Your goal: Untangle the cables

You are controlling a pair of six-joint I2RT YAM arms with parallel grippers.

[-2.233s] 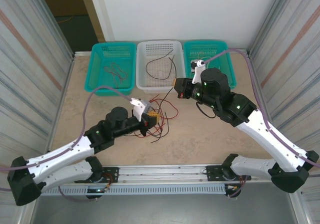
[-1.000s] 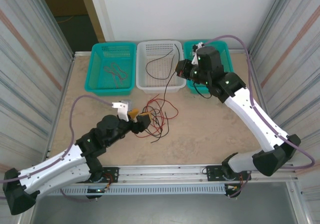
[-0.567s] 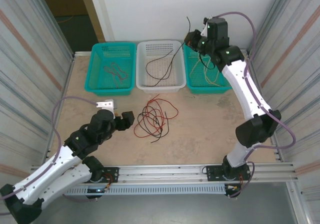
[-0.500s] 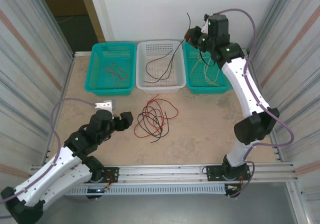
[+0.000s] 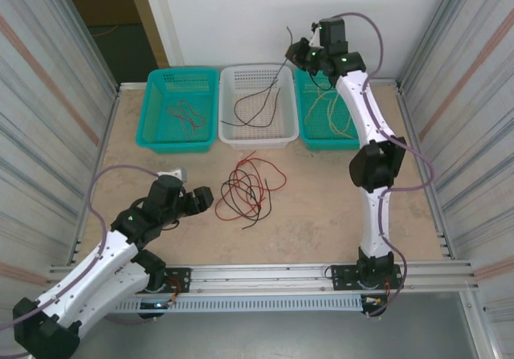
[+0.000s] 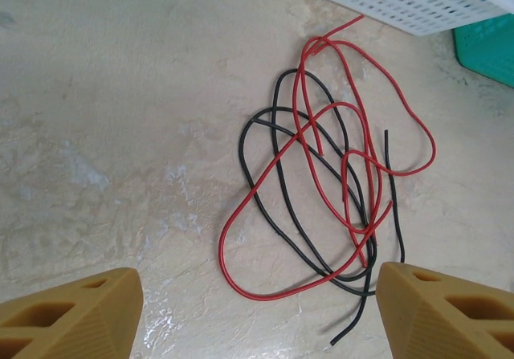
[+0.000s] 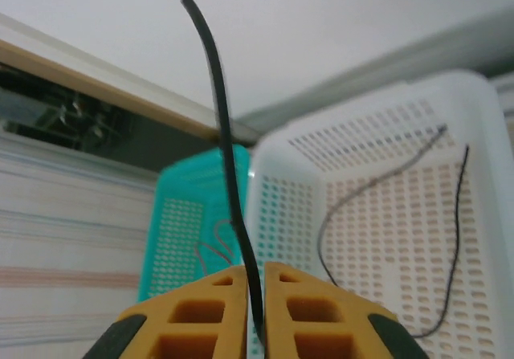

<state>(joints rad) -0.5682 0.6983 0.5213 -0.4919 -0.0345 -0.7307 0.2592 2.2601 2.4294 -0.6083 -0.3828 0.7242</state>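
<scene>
A tangle of red and black cables (image 5: 245, 192) lies on the table in front of the baskets; in the left wrist view the tangle (image 6: 321, 182) sits just ahead of my fingers. My left gripper (image 5: 204, 197) (image 6: 257, 283) stands open to the left of the tangle, touching nothing. Raised high over the far right corner of the white basket (image 5: 255, 142), my right gripper (image 5: 295, 52) (image 7: 255, 275) is shut on a black cable (image 7: 221, 102). That cable (image 5: 277, 74) hangs down into the basket, and its short free end sticks up past the jaws.
A teal basket (image 5: 178, 145) at the back left holds thin red cables (image 5: 186, 112). The teal basket (image 5: 333, 144) at the back right holds yellow cables (image 5: 325, 110). Corrugated metal walls close in both sides of the table.
My right arm came down a little and carried the black cable back over the white basket. My left arm opened its gripper, came down and moved left.
</scene>
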